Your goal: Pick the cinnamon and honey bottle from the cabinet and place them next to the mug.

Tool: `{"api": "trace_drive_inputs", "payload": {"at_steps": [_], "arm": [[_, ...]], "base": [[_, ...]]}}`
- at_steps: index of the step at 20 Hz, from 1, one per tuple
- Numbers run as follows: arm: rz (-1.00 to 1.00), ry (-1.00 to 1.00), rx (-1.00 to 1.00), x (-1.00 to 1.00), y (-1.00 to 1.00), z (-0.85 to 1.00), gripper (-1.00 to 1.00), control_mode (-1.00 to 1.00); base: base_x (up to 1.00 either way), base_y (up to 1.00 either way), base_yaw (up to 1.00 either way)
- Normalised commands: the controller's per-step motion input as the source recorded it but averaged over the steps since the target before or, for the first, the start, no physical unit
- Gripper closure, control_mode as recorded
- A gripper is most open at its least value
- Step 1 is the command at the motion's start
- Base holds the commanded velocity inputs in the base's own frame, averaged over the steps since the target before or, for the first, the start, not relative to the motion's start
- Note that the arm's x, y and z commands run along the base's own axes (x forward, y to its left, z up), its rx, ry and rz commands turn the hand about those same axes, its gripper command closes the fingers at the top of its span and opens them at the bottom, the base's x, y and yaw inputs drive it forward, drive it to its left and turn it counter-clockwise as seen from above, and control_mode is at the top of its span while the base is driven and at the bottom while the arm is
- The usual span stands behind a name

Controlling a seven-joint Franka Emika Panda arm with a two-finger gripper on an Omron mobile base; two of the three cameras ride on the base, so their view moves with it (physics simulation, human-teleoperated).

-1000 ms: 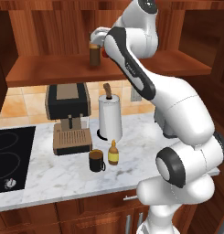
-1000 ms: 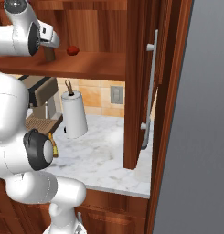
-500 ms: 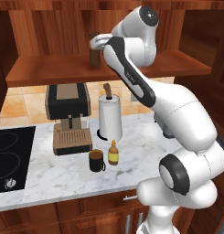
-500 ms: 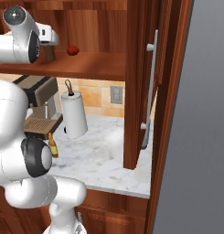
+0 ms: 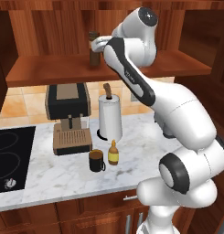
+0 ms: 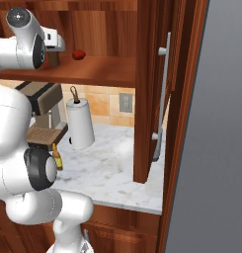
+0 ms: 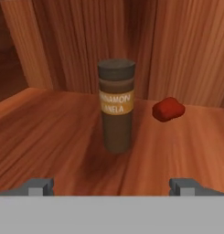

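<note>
Gripper (image 7: 111, 186) with jaws spread wide, holding nothing, facing the cinnamon (image 7: 116, 105), which stands upright on the cabinet (image 5: 49, 68) shelf near its back panel. A small red lump (image 7: 168, 109) lies just beside it. Honey bottle (image 5: 113, 153) stands next to the mug (image 5: 96, 161) on the counter (image 5: 49, 178).

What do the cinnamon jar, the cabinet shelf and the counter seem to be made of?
The cinnamon: probably dark glass or plastic, matte, with a tan paper-like label. The cabinet shelf: reddish-brown wood, visible grain, slight sheen. The counter: white stone with grey veins, likely marble.
</note>
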Motion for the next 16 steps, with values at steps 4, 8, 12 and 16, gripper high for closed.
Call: {"api": "trace_drive_inputs", "payload": {"at_steps": [4,8,12,16], "arm": [[0.0,0.13,0.0,0.29,0.0,0.0,-1.0,-1.0],[0.0,0.06,0.0,0.36,0.0,-0.02,-1.0,-1.0],[-0.02,0.0,-0.02,0.25,0.08,-0.11,-1.0,-1.0],[-0.01,-0.01,-0.04,0.18,0.16,-0.05,-1.0,-1.0]], "base": [[0.0,0.0,0.0],[0.0,0.0,0.0],[0.0,0.0,0.0],[0.0,0.0,0.0]]}}
